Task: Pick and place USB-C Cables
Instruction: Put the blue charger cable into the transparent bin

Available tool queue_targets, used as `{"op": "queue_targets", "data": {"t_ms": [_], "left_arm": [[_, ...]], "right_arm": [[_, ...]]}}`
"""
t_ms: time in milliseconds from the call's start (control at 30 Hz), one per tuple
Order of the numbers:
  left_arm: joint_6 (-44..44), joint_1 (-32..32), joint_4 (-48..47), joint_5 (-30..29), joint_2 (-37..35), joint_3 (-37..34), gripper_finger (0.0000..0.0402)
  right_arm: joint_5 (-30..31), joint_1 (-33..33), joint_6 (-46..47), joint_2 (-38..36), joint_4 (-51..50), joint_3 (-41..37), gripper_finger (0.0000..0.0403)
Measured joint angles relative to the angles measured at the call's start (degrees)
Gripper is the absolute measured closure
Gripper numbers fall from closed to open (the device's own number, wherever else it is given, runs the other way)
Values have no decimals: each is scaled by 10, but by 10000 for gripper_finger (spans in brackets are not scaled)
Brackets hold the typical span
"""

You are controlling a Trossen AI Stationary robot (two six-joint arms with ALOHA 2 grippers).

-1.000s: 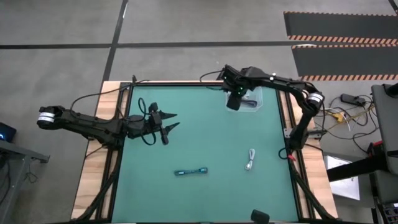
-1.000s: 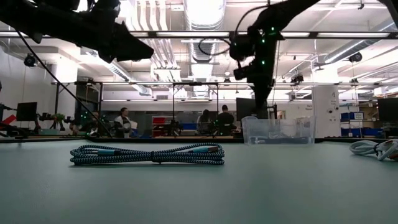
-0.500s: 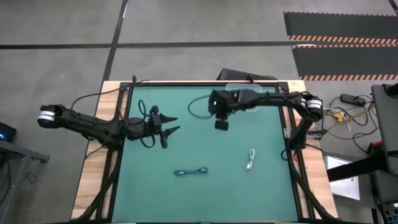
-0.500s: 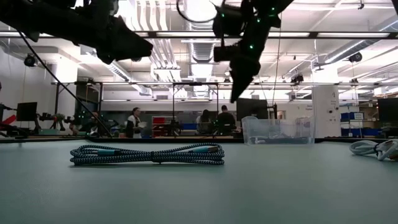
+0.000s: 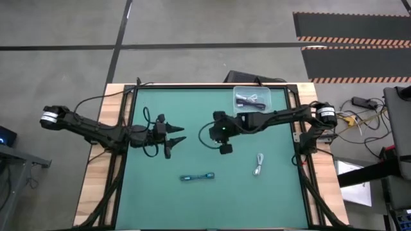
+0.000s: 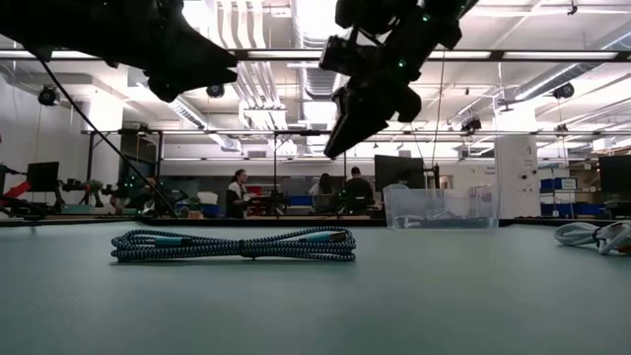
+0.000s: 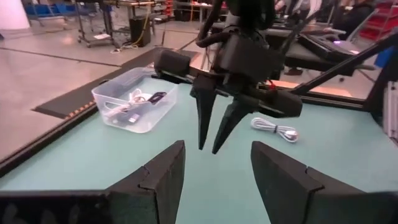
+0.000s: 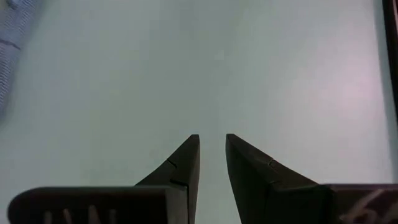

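While the right gripper [image 5: 225,149] hovers empty, fingers slightly parted, its arm leaves the clear bin [image 7: 106,97] in full view; left gripper [image 5: 177,134] wide

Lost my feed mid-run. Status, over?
Right hand empty, jaws slightly apart, mid-table. Left hand open, waiting. Dark cable in bin; teal cable and white cable on mat. Nothing blocking.

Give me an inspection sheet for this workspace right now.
Surface: green mat, wooden border.
Job's things: teal cable and white cable on mat; dark cable in clear bin.
Clutter: nothing seen.
Grippers: left gripper open, empty, above mat's left half; right gripper slightly parted, empty, mid-mat.
Cables: black arm wires at left wrist.
Surroundings: people at benches behind.
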Motion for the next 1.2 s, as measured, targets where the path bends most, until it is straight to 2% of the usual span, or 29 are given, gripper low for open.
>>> {"op": "queue_targets", "data": {"t_ms": [100, 367, 667, 1000, 1200], "left_arm": [[-14, -10, 0, 13, 0, 0, 233], [-31, -37, -5, 35, 0, 0, 233], [-57, -52, 0, 35, 10, 0, 233], [-75, -53, 5, 40, 96, 31, 233], [-77, -64, 5, 72, 165, 63, 233]], "right_arm": [[-23, -1, -7, -26, 66, -40, 335], [-24, -1, 2, -124, 207, -164, 335], [-20, 0, 47, -228, 247, -256, 335], [-24, 2, 49, -286, 382, -345, 335], [-31, 1, 44, -309, 436, -384, 335]]}}
